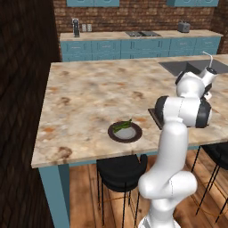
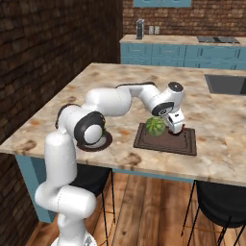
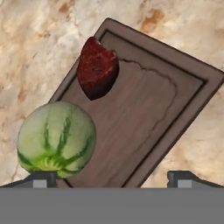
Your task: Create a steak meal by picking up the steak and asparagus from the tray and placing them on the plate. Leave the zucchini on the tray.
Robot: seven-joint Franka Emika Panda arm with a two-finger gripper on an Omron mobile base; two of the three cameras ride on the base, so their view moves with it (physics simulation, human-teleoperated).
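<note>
The dark brown tray [image 3: 175, 87] lies on the marble island. On it rest the dark red steak [image 3: 97, 68] and the rounded pale green zucchini [image 3: 57, 139], a little apart. My gripper [image 3: 113, 178] hovers over the tray, open wide with nothing between its fingertips [image 3: 43, 178]. From the right base, the gripper [image 2: 177, 129] hangs just above the tray [image 2: 166, 144], right of the zucchini [image 2: 154, 126]. The round plate [image 1: 133, 136] sits left of the tray near the front edge, with the green asparagus [image 1: 122, 125] lying on it. My elbow hides much of the plate [image 2: 107, 139].
A sink [image 2: 226, 84] is sunk into the island's far right corner. Black stools [image 1: 120, 171] stand under the front edge. A blue counter [image 1: 133, 44] with a stovetop lines the back brick wall.
</note>
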